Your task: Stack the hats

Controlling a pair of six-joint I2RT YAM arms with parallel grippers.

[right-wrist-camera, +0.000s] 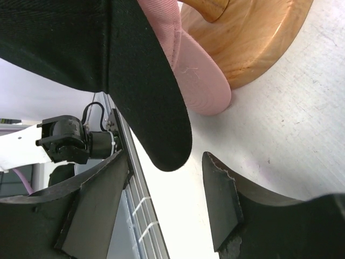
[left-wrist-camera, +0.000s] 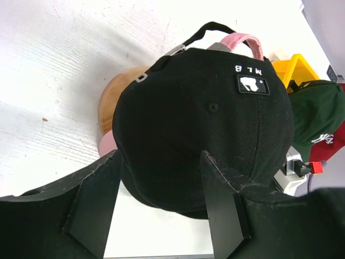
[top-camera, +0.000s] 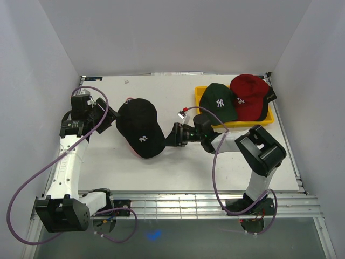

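Note:
A black cap with a white NY logo (top-camera: 140, 129) sits on top of a pink cap, both on the wooden stand (left-wrist-camera: 116, 97). The left wrist view shows the black cap's crown (left-wrist-camera: 205, 113), the pink strap (left-wrist-camera: 243, 41) and the pink brim (left-wrist-camera: 108, 144). My left gripper (top-camera: 109, 116) is open at the cap's back left edge (left-wrist-camera: 161, 189). My right gripper (top-camera: 171, 135) is open just off the black brim's tip (right-wrist-camera: 145, 91), with the pink brim (right-wrist-camera: 199, 86) under it. A dark green NY cap (top-camera: 219, 102) and a red cap (top-camera: 249, 96) lie in the yellow tray (top-camera: 269, 120).
The yellow tray stands at the back right, near the right arm's elbow. The stand's wooden base (right-wrist-camera: 253, 43) rests on the white table. White walls close in the left, back and right. A metal rail (top-camera: 188, 205) runs along the near edge.

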